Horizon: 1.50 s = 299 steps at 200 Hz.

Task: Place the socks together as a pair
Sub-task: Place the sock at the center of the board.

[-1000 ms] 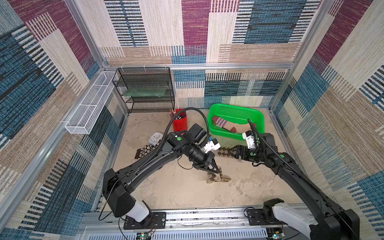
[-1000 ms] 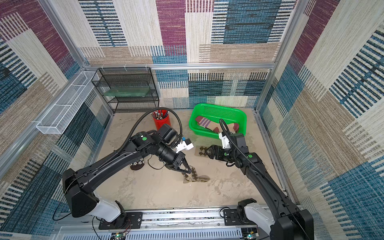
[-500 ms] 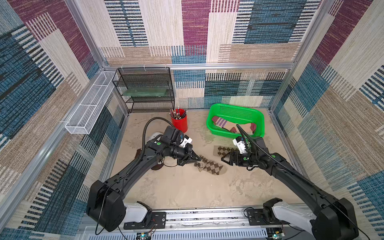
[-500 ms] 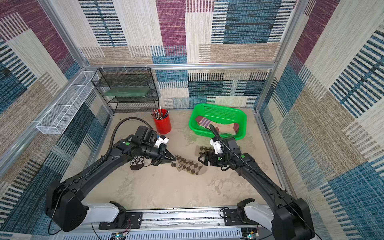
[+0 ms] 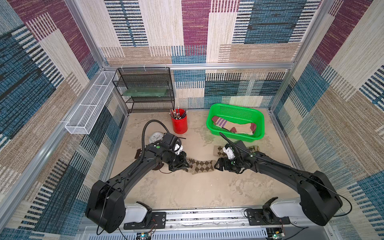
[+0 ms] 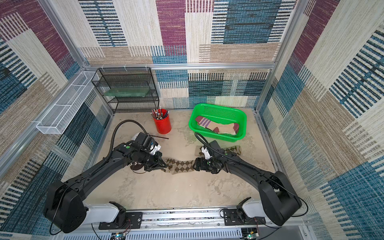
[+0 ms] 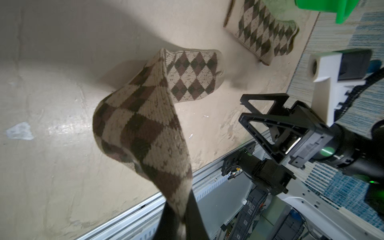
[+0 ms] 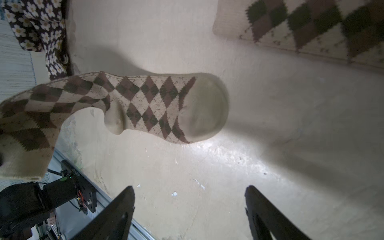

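In both top views the left pincer (image 5: 181, 165) is clenched on the cuff of an argyle sock (image 5: 202, 166). The sock's long axis runs nine to three o'clock, and its toe ends just beside the released right pincer (image 5: 217, 164). Its mate (image 5: 218, 151) lies about two o'clock from that toe, partly under the right arm, which is nearer.

Left wrist view: the sock (image 7: 143, 128) drapes from the grip onto the counter (image 7: 52, 104).

Right wrist view: the toe (image 8: 203, 108) lies ahead of spread, empty fingers (image 8: 120, 209).

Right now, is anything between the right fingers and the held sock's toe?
Nothing visible. The right gripper is open; only bare floor lies between its fingers and the argyle sock toe. The left gripper holds the cuff end.
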{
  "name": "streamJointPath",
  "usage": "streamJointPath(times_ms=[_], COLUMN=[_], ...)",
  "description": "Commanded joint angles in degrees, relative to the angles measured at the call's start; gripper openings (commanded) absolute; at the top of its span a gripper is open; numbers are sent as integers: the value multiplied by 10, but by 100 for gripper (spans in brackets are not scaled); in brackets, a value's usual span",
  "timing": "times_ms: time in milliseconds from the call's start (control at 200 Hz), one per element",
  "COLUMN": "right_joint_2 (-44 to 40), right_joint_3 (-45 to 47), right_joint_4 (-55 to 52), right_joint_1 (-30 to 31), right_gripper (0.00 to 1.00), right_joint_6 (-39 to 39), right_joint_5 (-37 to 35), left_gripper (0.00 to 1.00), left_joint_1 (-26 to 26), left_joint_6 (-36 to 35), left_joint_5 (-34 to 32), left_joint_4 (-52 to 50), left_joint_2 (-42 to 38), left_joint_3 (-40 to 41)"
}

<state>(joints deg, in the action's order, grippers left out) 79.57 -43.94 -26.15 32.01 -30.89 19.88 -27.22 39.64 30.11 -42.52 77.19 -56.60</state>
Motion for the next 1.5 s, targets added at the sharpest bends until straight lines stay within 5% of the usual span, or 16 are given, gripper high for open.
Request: streamJointPath(times_ms=[0, 170, 496, 631, 816, 977, 1307, 1492], right_joint_2=[37, 97, 130, 88, 57, 38, 32, 46], right_joint_3=[-24, -49, -77, -80, -70, -37, -36, -58], right_joint_4=[39, 40, 19, 7, -57, -85, -113, -123], right_joint_1=[13, 31, 57, 65, 68, 69, 33, 19], right_gripper=[80, 62, 0, 0, 0, 0, 0, 0], right_joint_6=[-26, -50, -72, -62, -47, -60, -44, -25], right_joint_5=[-55, -91, -188, -203, -181, -169, -138, -126], left_gripper=[7, 8, 11, 16, 52, 63, 67, 54], left_joint_1=[3, 9, 13, 15, 22, 22, -33, -92], left_joint_6=[-61, -100, -163, -194, -186, -175, -293, -366], left_joint_5=[-42, -62, -124, -176, -260, -291, -249, -234], left_joint_4=[-33, -48, -74, -96, -122, -131, -103, -98], left_joint_2=[2, 10, 15, 16, 29, 40, 51, 53], left_joint_3=[1, 9, 10, 1, -15, -42, -66, -62])
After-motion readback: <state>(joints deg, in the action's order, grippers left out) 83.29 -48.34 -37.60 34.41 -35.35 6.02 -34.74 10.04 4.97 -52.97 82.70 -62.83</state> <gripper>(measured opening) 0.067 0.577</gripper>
